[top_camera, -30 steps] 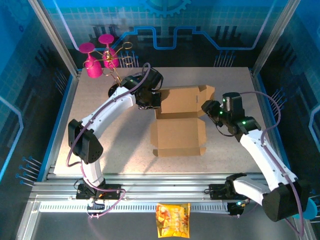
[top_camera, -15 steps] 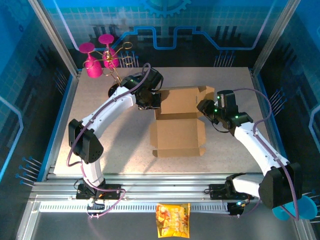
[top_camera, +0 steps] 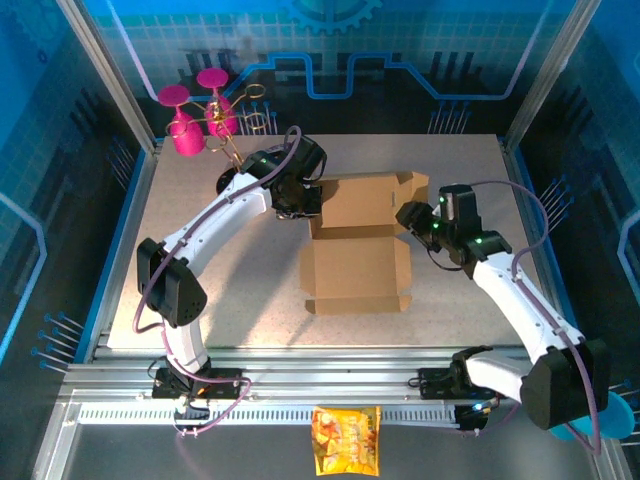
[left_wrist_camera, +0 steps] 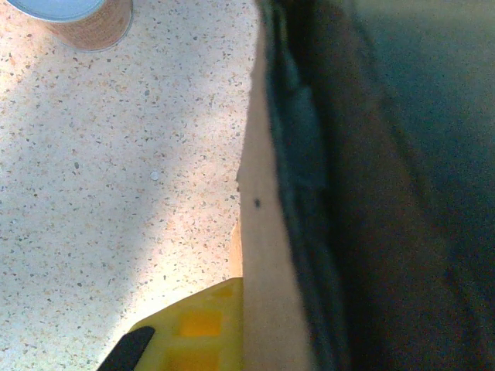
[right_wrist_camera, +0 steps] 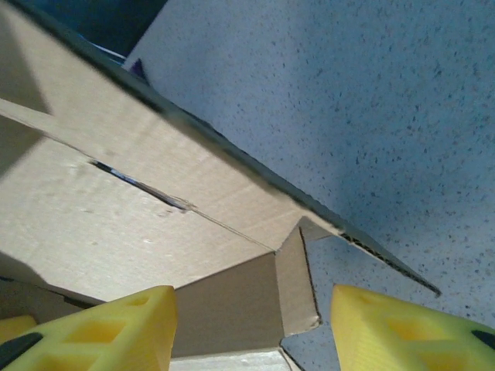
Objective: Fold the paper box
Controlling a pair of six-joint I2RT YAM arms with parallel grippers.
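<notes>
Cardboard paper box [top_camera: 355, 270] half-formed: left pincer [top_camera: 303, 205] stays clenched on the left side wall, right pincer [right_wrist_camera: 255, 325] spreads wider than a second ago, released around the side flap [right_wrist_camera: 298, 278], still unfolded.

Looks like matt brown cardboard on the paper box [top_camera: 355, 235], fibrous and darker at cut edges. Speckled, stone-like, faintly grainy finish on the table [top_camera: 250, 300]. Smooth yellow moulded plastic on the right gripper [right_wrist_camera: 251, 309]. Glossy film around the snack packet [top_camera: 346, 440]. Ribbed bare metal along the front rail [top_camera: 280, 412].
</notes>
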